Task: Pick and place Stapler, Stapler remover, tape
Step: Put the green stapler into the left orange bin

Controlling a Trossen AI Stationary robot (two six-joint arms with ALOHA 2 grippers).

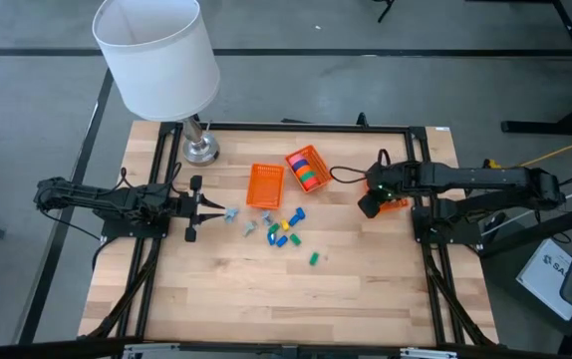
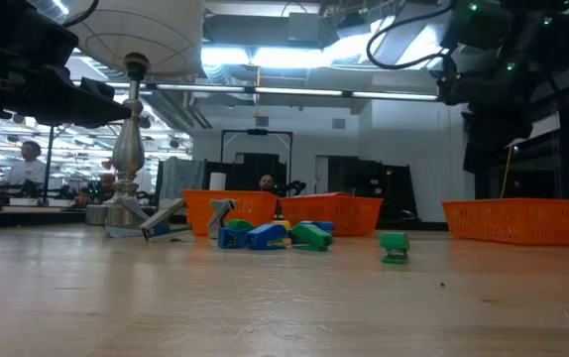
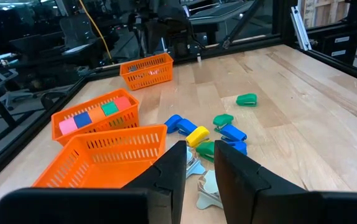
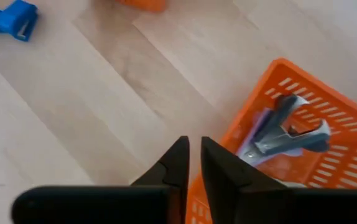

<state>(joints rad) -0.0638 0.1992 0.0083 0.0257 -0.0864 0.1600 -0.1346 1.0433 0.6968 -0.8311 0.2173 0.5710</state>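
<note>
Small blue, yellow and green staplers (image 1: 284,229) (image 3: 219,134) lie in a cluster at mid-table, and one green stapler (image 1: 314,258) lies apart from them. Grey staple removers (image 1: 232,213) (image 3: 207,188) lie just ahead of my left gripper (image 1: 209,211) (image 3: 200,163), which is open and well above the table. Coloured tape rolls (image 1: 307,168) (image 3: 95,114) sit in a row inside an orange basket. My right gripper (image 1: 369,206) (image 4: 194,152) hovers at the edge of the right-hand orange basket (image 1: 394,203) (image 4: 334,165), open by a narrow gap. A staple remover (image 4: 284,130) lies in that basket.
An orange basket with nothing in it (image 1: 265,184) (image 3: 113,155) stands beside the tape basket, near the far side of the table. A lamp with a white shade (image 1: 156,55) has its metal base (image 1: 201,150) on the far left of the table. Bare wood lies toward the near edge.
</note>
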